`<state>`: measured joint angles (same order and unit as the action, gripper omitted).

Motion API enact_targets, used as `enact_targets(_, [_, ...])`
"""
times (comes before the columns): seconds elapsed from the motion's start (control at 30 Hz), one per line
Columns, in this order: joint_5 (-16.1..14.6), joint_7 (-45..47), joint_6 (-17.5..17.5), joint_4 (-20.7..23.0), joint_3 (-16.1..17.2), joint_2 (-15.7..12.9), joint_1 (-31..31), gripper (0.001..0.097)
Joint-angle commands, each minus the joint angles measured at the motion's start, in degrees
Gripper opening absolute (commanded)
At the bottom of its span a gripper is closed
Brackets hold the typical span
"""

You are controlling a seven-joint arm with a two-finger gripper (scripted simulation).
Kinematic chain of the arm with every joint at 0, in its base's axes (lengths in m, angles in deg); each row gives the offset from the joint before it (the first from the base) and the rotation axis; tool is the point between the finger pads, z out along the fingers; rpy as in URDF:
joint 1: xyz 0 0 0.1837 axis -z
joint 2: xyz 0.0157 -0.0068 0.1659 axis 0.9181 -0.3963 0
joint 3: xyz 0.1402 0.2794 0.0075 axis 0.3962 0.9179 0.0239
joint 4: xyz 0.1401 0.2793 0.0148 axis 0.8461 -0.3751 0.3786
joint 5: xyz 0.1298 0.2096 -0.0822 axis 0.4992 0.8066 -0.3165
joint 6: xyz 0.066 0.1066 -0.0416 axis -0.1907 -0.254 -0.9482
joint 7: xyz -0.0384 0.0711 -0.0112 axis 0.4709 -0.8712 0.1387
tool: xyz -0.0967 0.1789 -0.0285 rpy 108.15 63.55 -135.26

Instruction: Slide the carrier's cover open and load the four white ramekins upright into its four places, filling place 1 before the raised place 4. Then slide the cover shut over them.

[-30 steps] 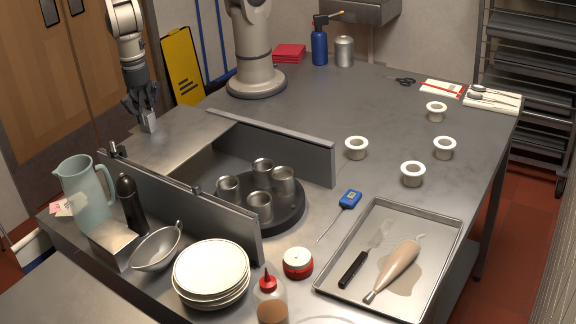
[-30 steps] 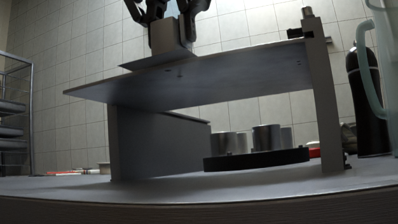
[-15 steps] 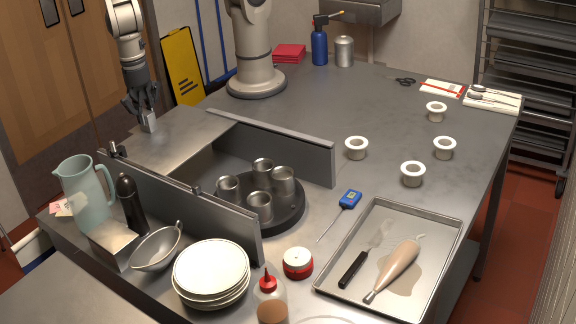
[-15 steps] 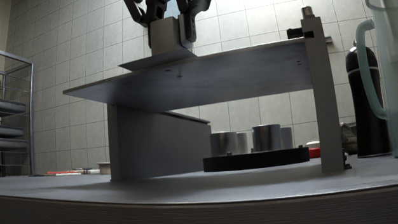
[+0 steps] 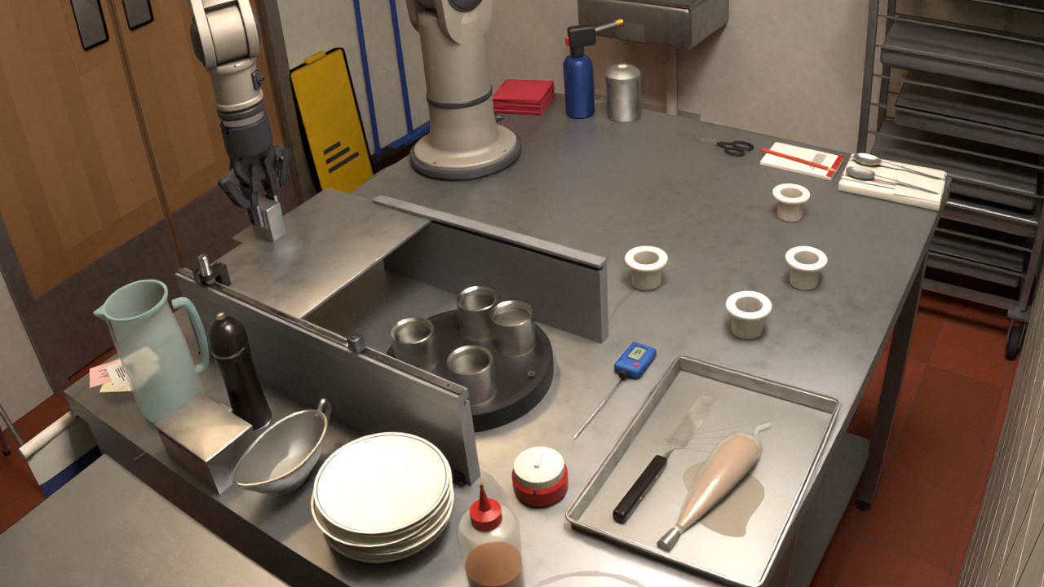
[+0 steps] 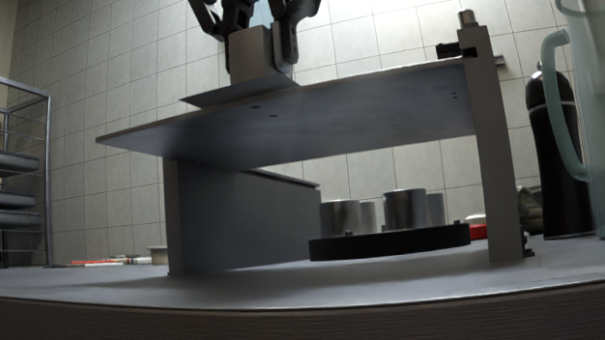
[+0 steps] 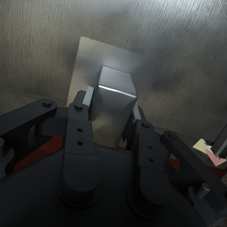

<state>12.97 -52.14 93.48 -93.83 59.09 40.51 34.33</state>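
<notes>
My gripper (image 5: 264, 208) (image 6: 253, 36) (image 7: 112, 105) hangs over the carrier's far left end, clamped around the steel block handle (image 5: 270, 219) (image 6: 251, 53) (image 7: 114, 99) that stands on the sliding cover (image 5: 321, 244) (image 6: 290, 120). The cover sits drawn to the left, overhanging the table edge and leaving the right part of the carrier uncovered. There a dark round base (image 5: 489, 365) (image 6: 389, 241) carries four steel cups (image 5: 473, 343); one stands higher than the others. Four white ramekins (image 5: 646, 266) (image 5: 748, 314) (image 5: 805, 266) (image 5: 791, 201) stand upright on the table to the right.
Behind the carrier stand the robot's base (image 5: 463, 109), a yellow sign, a blue torch and a steel canister. In front are a jug (image 5: 150, 350), a dark bottle, a strainer, stacked plates (image 5: 383, 496), a timer and a tray (image 5: 701, 467). A blue thermometer (image 5: 634, 360) lies between carrier and ramekins.
</notes>
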Motion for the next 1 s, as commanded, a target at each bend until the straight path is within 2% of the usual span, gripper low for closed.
enact_targets(0.0, [0.0,0.0,0.0,0.0,0.0,0.1,0.0,0.008])
enact_targets(0.23, [0.0,0.0,0.0,0.0,0.0,0.1,0.0,0.0085])
enact_targets(0.97, [0.0,0.0,0.0,0.0,0.0,0.1,0.0,0.0525])
